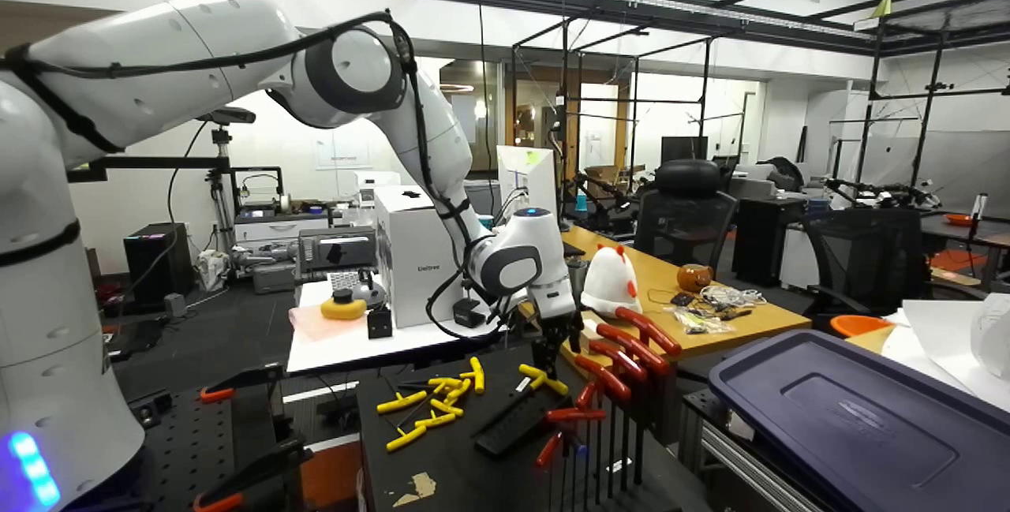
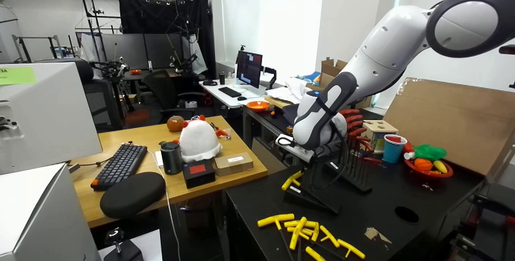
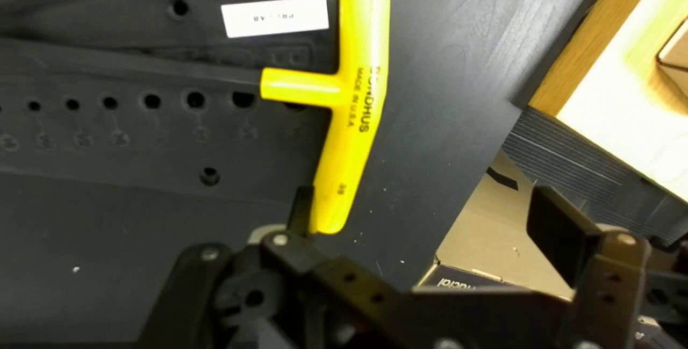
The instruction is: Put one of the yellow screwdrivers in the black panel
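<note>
A yellow T-handled screwdriver lies against the black panel, which has a row of holes and a white label. Whether its shaft sits in a hole, I cannot tell. In an exterior view this panel stands beside several loose yellow screwdrivers. Another black rack, full of red handles, is upright nearby. My gripper is open with nothing gripped. Its left-hand finger is right beside the lower end of the yellow handle; the other finger is far to the right, over the table's edge.
Beyond the black table is a wooden desk with a white plush toy. A cardboard box lies below the table edge in the wrist view. A bowl of toy fruit and a blue cup share the black table.
</note>
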